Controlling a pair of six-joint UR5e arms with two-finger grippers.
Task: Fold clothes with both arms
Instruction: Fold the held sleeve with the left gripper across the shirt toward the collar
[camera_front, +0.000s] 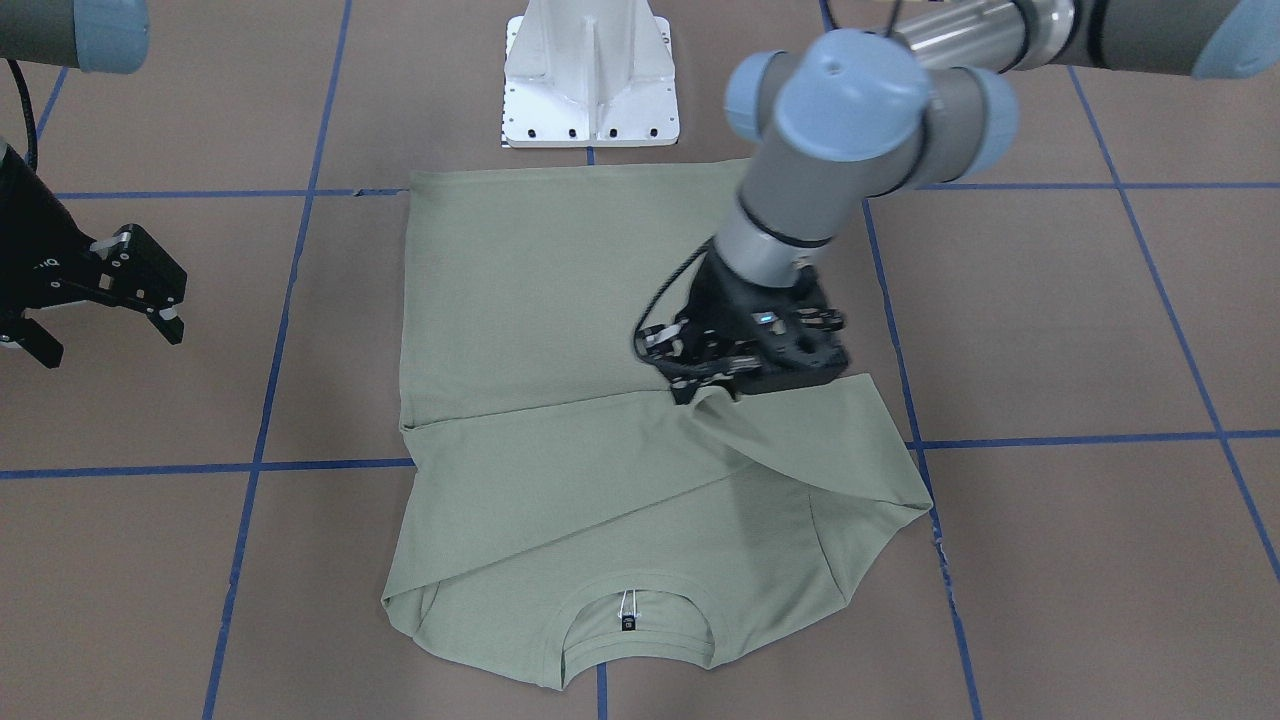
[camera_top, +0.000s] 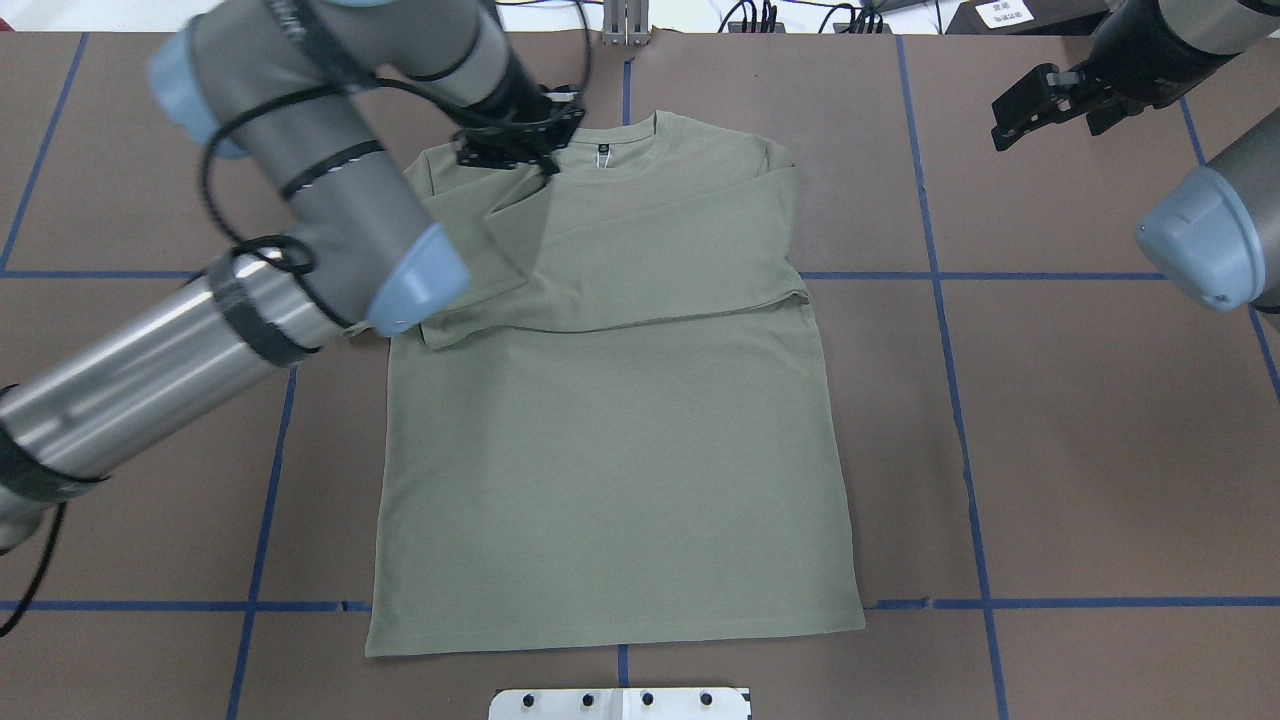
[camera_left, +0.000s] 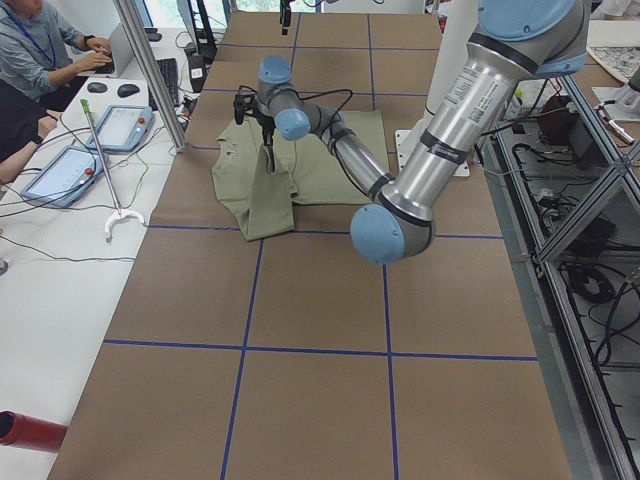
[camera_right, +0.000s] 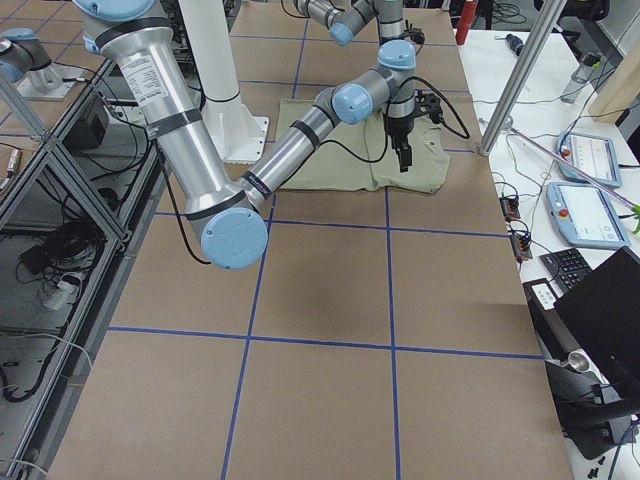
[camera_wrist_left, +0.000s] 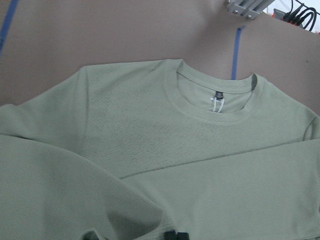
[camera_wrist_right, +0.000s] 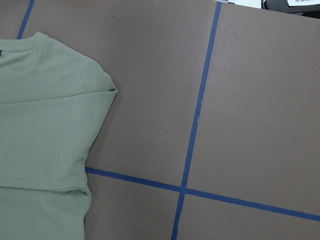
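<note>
**Tabletop** (camera_top: 1100, 450): brown, gridded with blue tape lines (camera_top: 950, 400). It carries the shirt near its middle.

**Left arm** (camera_top: 330, 200): silver-grey with light blue caps. It reaches over the shirt's collar end from the robot's left side.

**Right arm** (camera_top: 1210, 240): same build, held off the shirt's other side over bare tabletop.

**Shirt** (camera_top: 620, 450): pale sage-green knit, body spread flat with the collar pointing away from the robot. One sleeve (camera_top: 680, 290) is folded across the chest.

**Pedestal** (camera_front: 590, 80): white metal, just beyond the shirt's hem.

**Left gripper** (camera_front: 705, 390): black, above the shirt's chest. Its jaws are clamped on the other sleeve (camera_front: 800, 440), which it holds raised off the shirt's body.

**Right gripper** (camera_front: 110, 340): black, well apart from the shirt and level with its chest. Its fingers are spread with nothing between them.

**Neck label** (camera_front: 627, 622): small and dark, inside the shirt's round neckline.
</note>
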